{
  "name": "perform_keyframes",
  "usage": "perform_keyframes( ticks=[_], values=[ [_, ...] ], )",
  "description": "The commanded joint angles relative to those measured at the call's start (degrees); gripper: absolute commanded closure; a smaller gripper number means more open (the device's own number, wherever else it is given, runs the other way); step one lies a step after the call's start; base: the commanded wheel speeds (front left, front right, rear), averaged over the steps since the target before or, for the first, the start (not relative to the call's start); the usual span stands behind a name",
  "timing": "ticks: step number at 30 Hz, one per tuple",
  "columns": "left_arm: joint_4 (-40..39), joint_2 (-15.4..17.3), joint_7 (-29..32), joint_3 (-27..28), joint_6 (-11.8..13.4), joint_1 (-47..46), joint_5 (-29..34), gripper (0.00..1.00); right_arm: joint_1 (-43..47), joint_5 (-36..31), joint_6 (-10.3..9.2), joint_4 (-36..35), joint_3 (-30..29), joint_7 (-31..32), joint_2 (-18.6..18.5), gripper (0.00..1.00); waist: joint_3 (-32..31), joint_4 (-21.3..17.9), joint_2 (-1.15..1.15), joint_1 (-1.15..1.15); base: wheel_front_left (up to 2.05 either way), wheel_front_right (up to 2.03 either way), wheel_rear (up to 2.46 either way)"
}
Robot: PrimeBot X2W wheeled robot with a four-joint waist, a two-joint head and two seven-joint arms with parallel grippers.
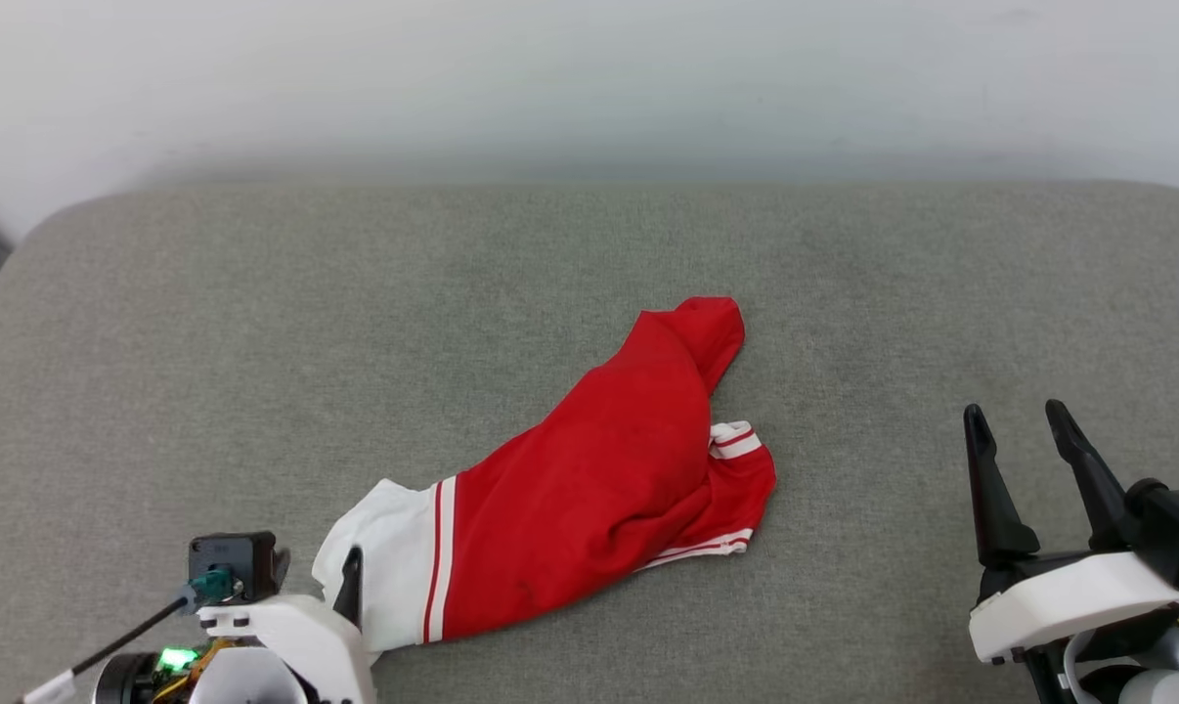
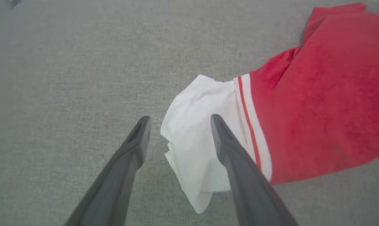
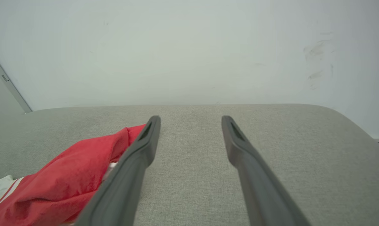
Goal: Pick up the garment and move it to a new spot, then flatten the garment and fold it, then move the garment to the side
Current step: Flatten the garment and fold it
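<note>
**Open left pincer at the white end of a red garment**

A soft, bright red sports garment [image 1: 589, 479] lay crumpled on a grey, woven-fabric padded surface [image 1: 257, 323]. The garment had a white panel [image 1: 394, 557] at one end and thin red-and-white stripe trim. A pale wall [image 1: 589, 78] rose behind the surface.

The left pincer [image 2: 180, 119] stood right at the garment's white panel. Its two long dark fingers [image 2: 136, 147] were spread wide apart and clamped nothing. In the left wrist view, the folded edge of the white panel lay in the gap between the fingers. One finger crossed over the white cloth just short of the stripe trim. Whether that finger touched the cloth could not be told. From this pincer the red body of the garment [image 2: 318, 110] ran away to its right and forward, ending in a narrow red tip.

The right pincer [image 1: 1015, 416] hung well apart from the garment, over bare grey fabric, with the garment off to its left. Its fingers were also spread wide and held nothing. In the right wrist view this pincer [image 3: 191, 119] pointed toward the wall. The red cloth [image 3: 67, 179] was heaped low at its left, partly behind one finger.
</note>
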Motion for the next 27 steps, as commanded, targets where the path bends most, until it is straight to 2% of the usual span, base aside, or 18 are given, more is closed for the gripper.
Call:
perform_keyframes(
  ticks=[1,7,11,16,22,27],
  values=[
    [-0.25,-0.68,-2.55,0.14,-0.14,-0.67,0.41,0.00,0.87,-0.17,-0.02,-0.25,-0.05,0.22,0.10,0.00,-0.83,0.11,0.00,0.00,0.00,0.00,0.00],
    [-1.50,-2.17,-15.46,-0.03,-0.92,-2.64,3.69,0.00,1.98,-0.55,-0.02,-1.07,0.16,1.27,0.09,0.00,-2.89,0.07,0.00,0.00,0.00,0.00,0.00],
    [-2.73,-3.82,-21.11,-0.57,-0.61,-3.12,5.01,0.00,2.83,-0.48,-0.02,-1.66,0.03,1.87,0.09,0.00,-3.74,0.06,0.00,0.00,0.00,0.00,0.00],
    [-3.45,-4.67,-23.92,-1.04,-0.69,-3.14,5.48,0.00,3.22,-0.50,-0.02,-1.67,-0.73,3.29,0.09,0.00,-4.18,0.42,0.00,0.00,0.00,0.00,0.00],
    [-3.94,-5.31,-24.28,-1.89,-0.29,-3.83,5.98,0.00,1.63,0.32,-0.02,0.43,-2.43,7.22,0.09,0.00,-3.40,2.13,0.00,0.00,0.00,0.00,0.00],
    [-4.18,-6.36,-25.22,-2.55,-0.39,-5.23,6.02,0.00,-2.83,2.22,-0.02,5.21,-1.23,18.17,0.11,0.00,-1.30,5.01,0.00,0.00,0.00,0.00,0.00]
  ],
)
